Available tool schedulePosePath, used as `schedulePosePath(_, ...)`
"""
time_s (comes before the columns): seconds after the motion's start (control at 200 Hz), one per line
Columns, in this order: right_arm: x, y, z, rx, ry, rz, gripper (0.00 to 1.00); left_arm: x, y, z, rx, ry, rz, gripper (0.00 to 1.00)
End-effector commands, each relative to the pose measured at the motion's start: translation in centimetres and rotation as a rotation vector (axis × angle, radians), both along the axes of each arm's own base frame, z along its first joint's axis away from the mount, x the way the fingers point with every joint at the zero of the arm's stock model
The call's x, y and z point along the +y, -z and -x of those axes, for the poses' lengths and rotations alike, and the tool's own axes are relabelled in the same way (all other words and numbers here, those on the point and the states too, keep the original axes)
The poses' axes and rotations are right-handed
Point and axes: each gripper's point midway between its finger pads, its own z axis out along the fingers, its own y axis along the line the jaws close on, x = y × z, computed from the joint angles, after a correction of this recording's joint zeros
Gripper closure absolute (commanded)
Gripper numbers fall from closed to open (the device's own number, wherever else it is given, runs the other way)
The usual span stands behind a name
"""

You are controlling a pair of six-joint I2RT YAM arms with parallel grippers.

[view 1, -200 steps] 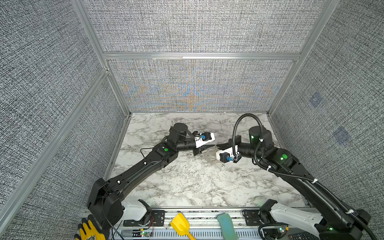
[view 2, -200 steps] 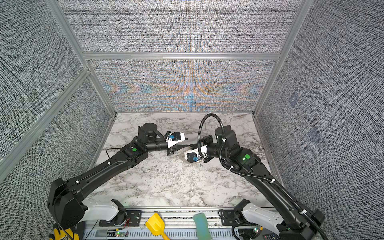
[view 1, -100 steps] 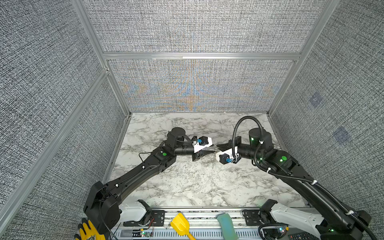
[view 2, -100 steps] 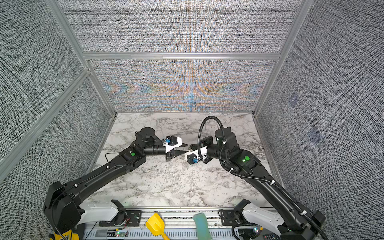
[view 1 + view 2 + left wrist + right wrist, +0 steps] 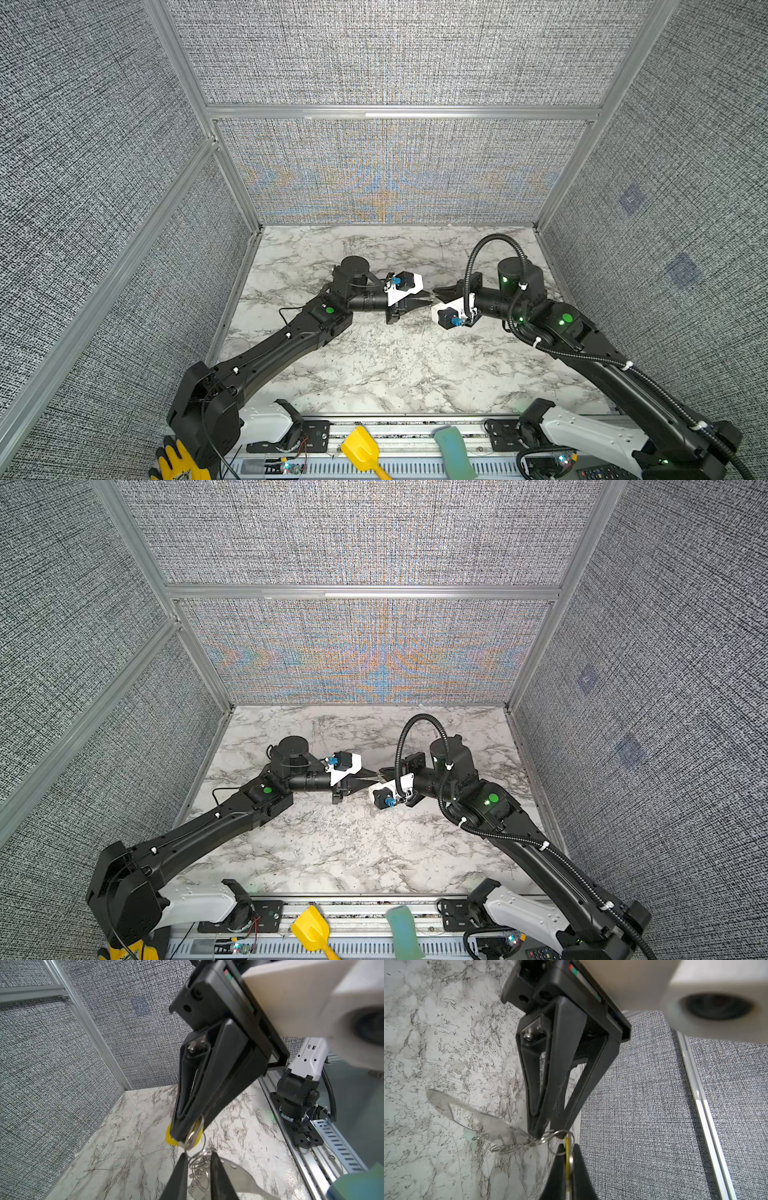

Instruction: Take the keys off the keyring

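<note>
Above the middle of the tabletop [image 5: 374, 365], a little toward its back edge, my two arms meet tip to tip in both top views. My right fingers [image 5: 185, 1130] are clenched on the yellow-tagged key [image 5: 198, 1135]. Its tag sticks out on either side of the tips, and in the right wrist view it shows edge-on as a thin yellow line between them.

My left fingers [image 5: 556, 1129] are pinched around the split rings [image 5: 200, 1159], the thin wire loops that run from the yellow-tagged key to the keyring [image 5: 477, 1115]. The keyring is a flat grey plate with a large cut-out. It hangs off those loops just beside my left fingertips, tilted and blurred, and I cannot tell whether its far end touches the marble.

The teal-tagged key [image 5: 470, 1136] dangles at the plate's edge on its own small ring — only a pale smear. Both keys are still linked to the keyring. In the top views, keys and plate are too small to make out between the tips.
</note>
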Motion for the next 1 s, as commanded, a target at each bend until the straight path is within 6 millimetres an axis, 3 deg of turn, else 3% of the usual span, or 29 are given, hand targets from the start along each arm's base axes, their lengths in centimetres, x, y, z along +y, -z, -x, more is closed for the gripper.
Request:
schedulePosePath(0.0,0.32,-1.17,-0.05,-0.033,-0.006,-0.042,1.0,-0.17,-0.68,0.32,-0.007,0.025,0.028,0.79)
schedulePosePath(0.996,0.03,-1.4,-0.71,-0.051,0.038,-0.064,1.0,-0.23,-1.04,0.57,-0.003,0.037,0.045,0.96)
